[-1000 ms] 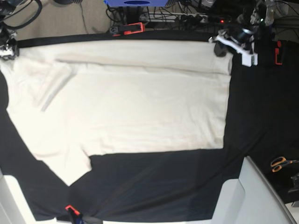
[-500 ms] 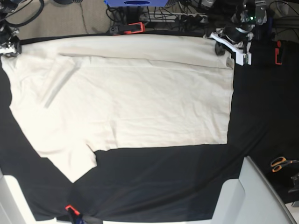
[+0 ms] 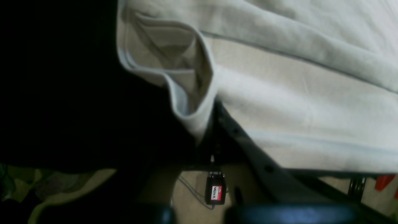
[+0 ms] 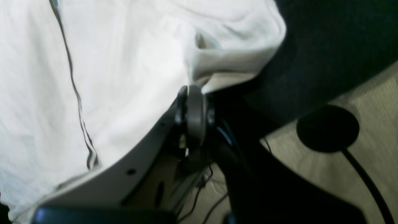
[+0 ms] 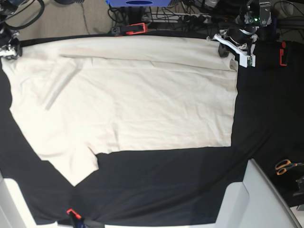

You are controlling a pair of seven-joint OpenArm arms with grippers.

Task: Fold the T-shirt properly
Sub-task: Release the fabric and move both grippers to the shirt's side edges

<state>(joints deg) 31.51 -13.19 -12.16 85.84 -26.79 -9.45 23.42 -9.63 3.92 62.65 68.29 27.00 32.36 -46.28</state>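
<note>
Black tablecloth (image 5: 266, 123) covers the table; beige floor (image 5: 61, 19) behind.

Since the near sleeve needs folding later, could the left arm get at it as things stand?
Probably not yet: the left gripper is shut on the T-shirt at its far corner, and the near sleeve lies diagonally opposite, at the cloth's other end.

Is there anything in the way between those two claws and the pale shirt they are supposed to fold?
Nothing visible. The left gripper and the right gripper are each already shut on a far corner of the T-shirt, which lies on the black tablecloth.
</note>
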